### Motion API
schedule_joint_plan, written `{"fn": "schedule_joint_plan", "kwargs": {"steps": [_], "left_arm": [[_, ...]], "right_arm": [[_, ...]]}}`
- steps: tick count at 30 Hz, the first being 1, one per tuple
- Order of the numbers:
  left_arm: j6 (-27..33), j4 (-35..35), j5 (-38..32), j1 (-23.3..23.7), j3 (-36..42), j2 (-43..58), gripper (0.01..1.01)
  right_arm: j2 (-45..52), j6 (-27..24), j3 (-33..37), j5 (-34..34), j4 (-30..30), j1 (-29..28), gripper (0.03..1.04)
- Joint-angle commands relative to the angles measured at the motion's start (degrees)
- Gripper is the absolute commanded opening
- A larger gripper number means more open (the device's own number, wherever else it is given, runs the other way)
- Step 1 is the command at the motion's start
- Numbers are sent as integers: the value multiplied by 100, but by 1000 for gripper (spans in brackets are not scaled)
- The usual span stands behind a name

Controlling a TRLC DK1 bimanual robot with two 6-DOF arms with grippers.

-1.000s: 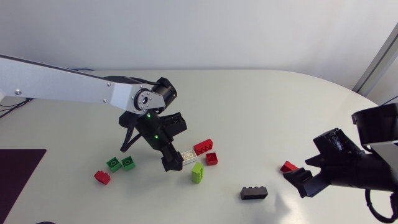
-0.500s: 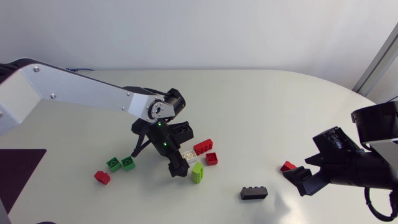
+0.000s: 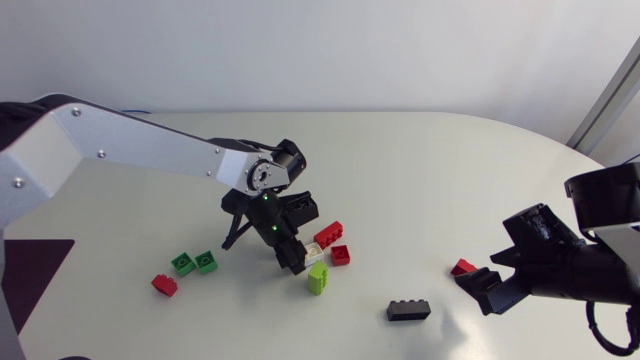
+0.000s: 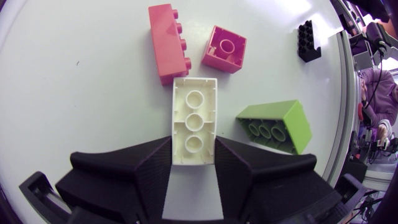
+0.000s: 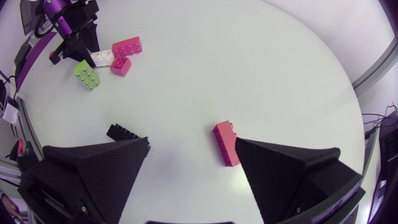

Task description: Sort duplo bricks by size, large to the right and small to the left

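L gripper (image 4: 193,149) is pinching the white brick (image 4: 194,118) rn, fingers touching both sides. Green brick (image 4: 277,126) is sitting just beside it. Imo next it's needing a straight lift, then going right.

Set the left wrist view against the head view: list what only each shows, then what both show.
Left wrist only: a person beyond the table.
Head only: two green bricks, a red brick beside them, another red brick by the right pincer.
Both: the hollow undersides, turned up, of the white brick and the small red brick beyond it, the left pincer at the white brick, the long red brick, lime brick, black brick.
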Motion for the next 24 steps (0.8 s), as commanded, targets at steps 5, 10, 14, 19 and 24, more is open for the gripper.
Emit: {"fn": "schedule_joint_plan", "kwargs": {"steps": [5,10,14,19,24], "left_arm": [[-56,-175,-154,104,201,-311,210],[-82,-518,-136,104,789,-513,210],[-205,-738,-128,-335,1264,-505,210],[-408,-843,-128,-862,1985,-153,211],[-478,-913,-128,-1451,2266,330,211]], "right_arm": [[29,145,66,-29,-43,45,1005],[38,163,48,-29,-8,54,1005],[38,163,74,-29,-17,54,1005],[38,154,136,-20,-43,45,1005],[47,145,180,-11,-61,27,1005]]}}
